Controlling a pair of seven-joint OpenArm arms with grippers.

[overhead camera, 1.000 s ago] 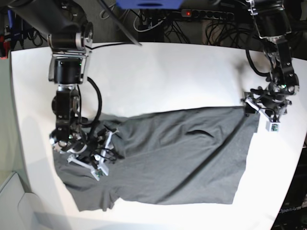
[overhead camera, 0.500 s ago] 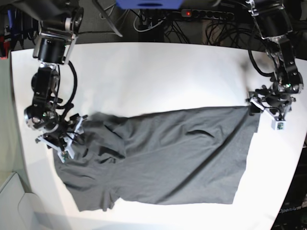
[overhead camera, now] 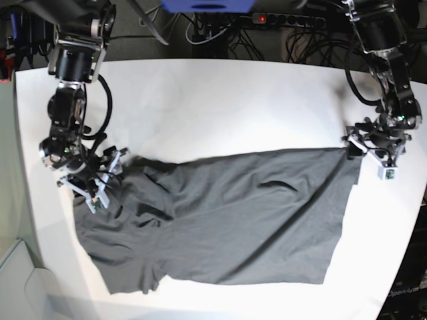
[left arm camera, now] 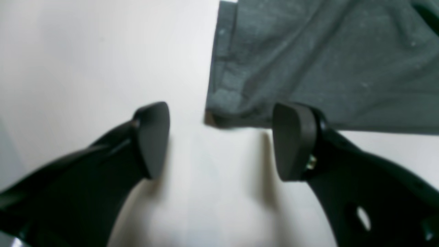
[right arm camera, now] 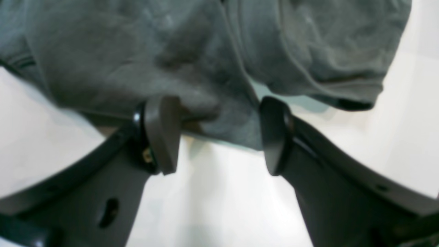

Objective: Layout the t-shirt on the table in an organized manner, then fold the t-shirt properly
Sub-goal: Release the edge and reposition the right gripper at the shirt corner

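Base view, left to right. The white desk (overhead camera: 220, 100) with rounded corners fills the field; its far half is bare, and behind its far edge runs a dark strip of tangled cables (overhead camera: 220, 33) with a power strip (overhead camera: 287, 20) showing a red light. At the left edge of the desk the right pincer (overhead camera: 90, 183) stands at the bunched, wrinkled end of the t-shirt (overhead camera: 227, 220). The wrist view shows its two dark fingers (right arm camera: 161, 137) spread apart (nothing clamped between them), with rumpled grey cloth lying just beyond the tips and bare desk between them. The charcoal-grey t-shirt stretches across the near half of the desk, from close to the left edge to near the right edge; its left part is creased and a sleeve lies toward the near-left corner, while the right part lies smoother, with one small crease near the middle. Near the right edge the left pincer (overhead camera: 377, 150) stands at the far-right corner of the shirt. Its fingers (left arm camera: 291, 140) are likewise parted over white desk, the hemmed corner of the cloth just ahead of the tips and not gripped.
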